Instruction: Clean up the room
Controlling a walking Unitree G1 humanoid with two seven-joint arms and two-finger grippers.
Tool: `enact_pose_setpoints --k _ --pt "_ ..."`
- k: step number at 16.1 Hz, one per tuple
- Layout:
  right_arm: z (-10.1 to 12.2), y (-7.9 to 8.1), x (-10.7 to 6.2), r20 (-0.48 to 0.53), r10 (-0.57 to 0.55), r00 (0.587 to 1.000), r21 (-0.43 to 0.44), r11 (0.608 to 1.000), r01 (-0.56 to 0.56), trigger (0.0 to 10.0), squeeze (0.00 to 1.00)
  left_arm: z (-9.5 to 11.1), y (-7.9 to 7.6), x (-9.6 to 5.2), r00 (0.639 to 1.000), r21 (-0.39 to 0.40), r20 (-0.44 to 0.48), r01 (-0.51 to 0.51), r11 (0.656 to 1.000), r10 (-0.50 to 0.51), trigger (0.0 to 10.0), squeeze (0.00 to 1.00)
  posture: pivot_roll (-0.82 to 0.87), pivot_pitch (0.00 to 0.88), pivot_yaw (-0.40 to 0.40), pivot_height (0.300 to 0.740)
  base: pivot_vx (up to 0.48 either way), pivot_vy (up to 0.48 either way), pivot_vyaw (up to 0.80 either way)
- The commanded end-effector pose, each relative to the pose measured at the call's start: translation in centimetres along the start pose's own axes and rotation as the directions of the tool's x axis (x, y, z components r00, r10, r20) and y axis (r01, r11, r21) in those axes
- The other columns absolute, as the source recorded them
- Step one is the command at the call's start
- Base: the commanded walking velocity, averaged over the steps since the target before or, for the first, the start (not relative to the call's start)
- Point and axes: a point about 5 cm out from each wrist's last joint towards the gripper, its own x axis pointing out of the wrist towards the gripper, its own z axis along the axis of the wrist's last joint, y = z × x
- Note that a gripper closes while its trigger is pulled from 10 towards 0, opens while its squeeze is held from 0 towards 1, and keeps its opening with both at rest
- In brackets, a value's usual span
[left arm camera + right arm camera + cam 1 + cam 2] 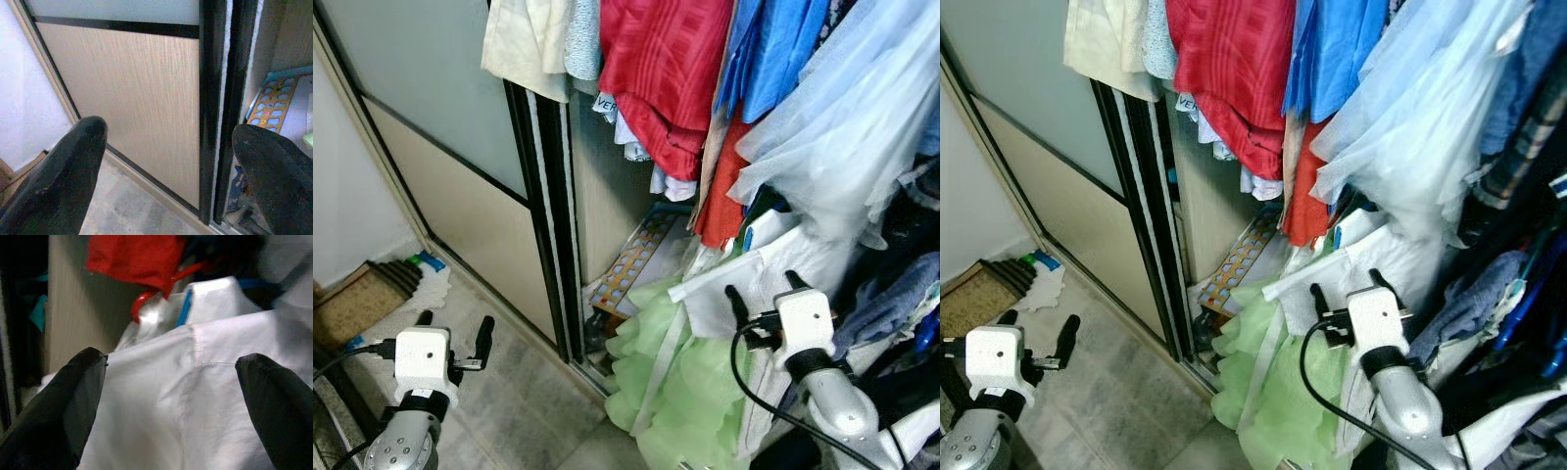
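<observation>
An open wardrobe stands before me, packed with hanging clothes: a red garment (661, 69), blue shirts (773, 49) and a pale blue sheer dress (842, 137). A white garment (744, 279) and a light green tulle dress (675, 382) spill out low at the opening. My right gripper (766, 286) is open just in front of the white garment, which spreads between its fingers (63, 406) in the right wrist view. My left gripper (453, 328) is open above the floor, facing the wardrobe's sliding door (142, 107), nothing between its fingers.
The sliding door (460, 176) with black frame covers the left half of the wardrobe. A colourful puzzle board (631, 259) leans inside at the bottom. A brown mat (357, 299) and a white item with blue and green (431, 279) lie on the grey floor at left.
</observation>
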Motion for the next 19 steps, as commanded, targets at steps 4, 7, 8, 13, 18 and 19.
enact_pose_setpoints --k 4,7,8,13,18,19 --pt "-0.7 0.4 0.4 -0.059 0.05 0.997 0.061 0.997 -0.046 10.0 0.0 0.1 1.6 -0.9 0.999 -0.007 -0.005 -0.033 0.999 0.033 10.0 0.0 0.09 0.057 -0.037 0.74 0.0 0.0 0.0" --pt "-0.4 1.2 1.1 -0.053 0.095 0.994 0.093 0.992 -0.09 10.0 0.0 0.3 2.2 -1.4 0.998 -0.001 -0.013 -0.068 0.998 0.068 10.0 0.0 0.12 0.076 -0.034 0.74 0.0 0.0 0.0" --pt "-0.7 1.1 1.1 -0.061 0.081 0.995 0.093 0.993 -0.075 10.0 0.0 0.3 2.1 -1.4 0.998 0.004 -0.013 -0.056 0.998 0.056 10.0 0.0 0.13 0.081 -0.033 0.74 0.0 0.0 0.0" --pt "-0.4 1.4 1.5 -0.077 0.076 0.994 0.133 0.989 -0.065 10.0 0.0 0.6 1.9 -0.6 1.0 -0.016 -0.016 -0.02 1.0 0.02 10.0 0.0 0.12 0.087 -0.031 0.74 0.0 0.0 0.0" --pt "-0.3 1.2 2.1 -0.077 0.062 0.995 0.101 0.993 -0.054 10.0 0.0 0.6 0.6 0.3 1.0 -0.072 -0.023 0.014 0.997 -0.016 10.0 0.0 0.09 0.083 -0.033 0.74 0.0 0.0 0.0" --pt "-0.1 1.2 2.3 -0.072 0.047 0.996 0.097 0.994 -0.04 10.0 0.0 0.5 0.8 0.5 0.997 -0.018 -0.039 -0.067 0.998 0.067 10.0 0.0 0.09 0.08 -0.029 0.74 0.0 0.0 0.0"
